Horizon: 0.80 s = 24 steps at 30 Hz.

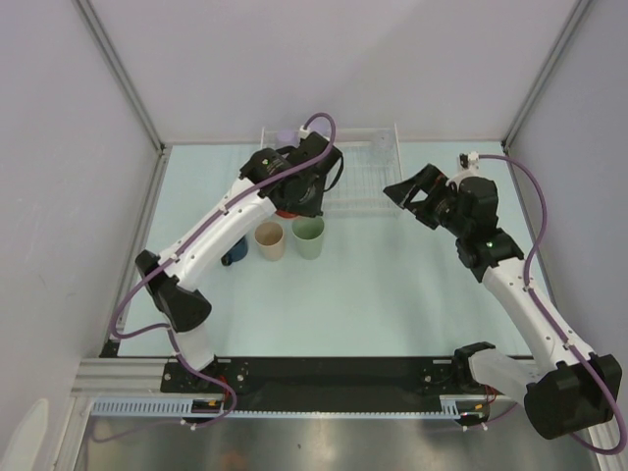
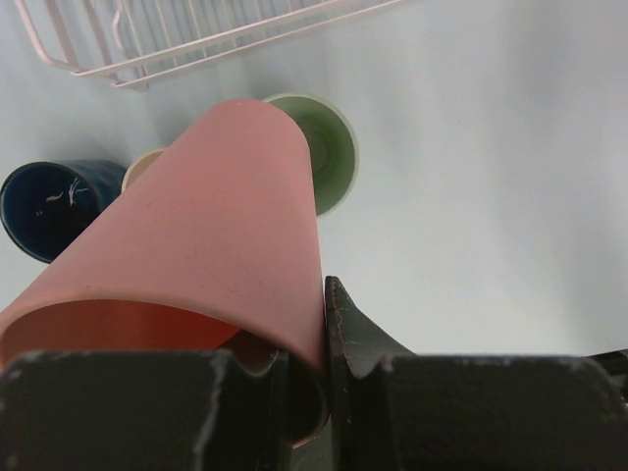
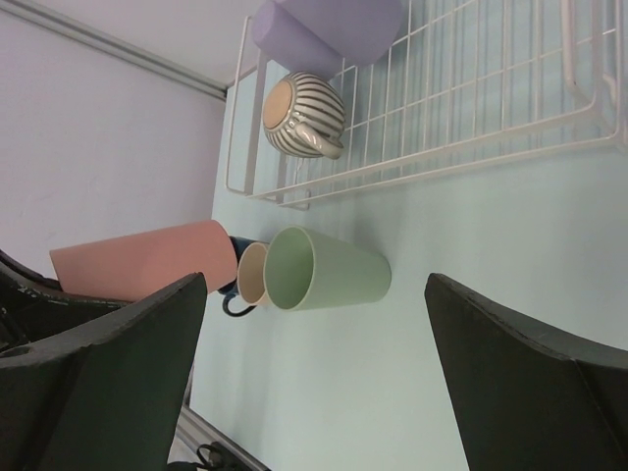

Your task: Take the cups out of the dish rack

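- The left gripper (image 2: 314, 353) is clamped on the salmon pink cup (image 2: 196, 245). Its fingers pinch the cup's wall at the rim.
- The pink cup hangs mouth-up from that grip, its base pointing down toward the table (image 1: 392, 294). It appears to be raised off the surface, just in front of the dish rack (image 1: 368, 162).
- It is a plain, smooth, tapered cup, wider at the mouth and matte outside.
- Right below and beside it three cups stand upright on the table in a tight group. These are a pale green cup (image 2: 329, 157), a tan cup (image 2: 142, 167) next to it, and a dark navy mug (image 2: 49, 206) on the tan cup's other side.
- The right gripper (image 3: 314, 392) is spread wide with nothing between its fingers. It hovers over bare table near the rack's right half, well apart from the cup group.
- In the right wrist view the green cup (image 3: 324, 270) is the nearest thing to that gripper.
- The white wire rack sits at the far side of the table. At its left end a ribbed beige-white cup (image 3: 299, 113) with a handle stands upside down, and a lavender cup (image 3: 329, 29) is just beside it.
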Each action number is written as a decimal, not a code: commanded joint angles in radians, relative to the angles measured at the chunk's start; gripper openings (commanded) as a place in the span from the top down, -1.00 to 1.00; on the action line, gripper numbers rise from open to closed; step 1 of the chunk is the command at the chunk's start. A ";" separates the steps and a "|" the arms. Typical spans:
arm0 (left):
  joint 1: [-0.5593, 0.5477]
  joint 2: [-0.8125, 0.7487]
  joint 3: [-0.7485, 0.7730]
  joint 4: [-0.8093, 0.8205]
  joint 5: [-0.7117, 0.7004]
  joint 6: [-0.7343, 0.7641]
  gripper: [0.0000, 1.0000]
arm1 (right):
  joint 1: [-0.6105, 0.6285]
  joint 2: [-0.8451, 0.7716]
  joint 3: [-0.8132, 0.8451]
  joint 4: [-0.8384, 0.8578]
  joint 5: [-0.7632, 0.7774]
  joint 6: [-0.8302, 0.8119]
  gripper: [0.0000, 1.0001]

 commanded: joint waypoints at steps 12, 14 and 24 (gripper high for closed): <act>-0.058 0.021 0.020 -0.024 0.040 -0.012 0.99 | 0.005 -0.007 -0.034 0.061 -0.015 0.018 -1.00; -0.058 0.018 0.011 -0.025 0.040 -0.015 0.99 | 0.007 -0.009 -0.043 0.070 -0.015 0.021 -0.99; -0.058 0.052 -0.014 -0.036 0.040 -0.013 0.99 | 0.003 -0.004 -0.061 0.081 -0.021 0.018 -0.99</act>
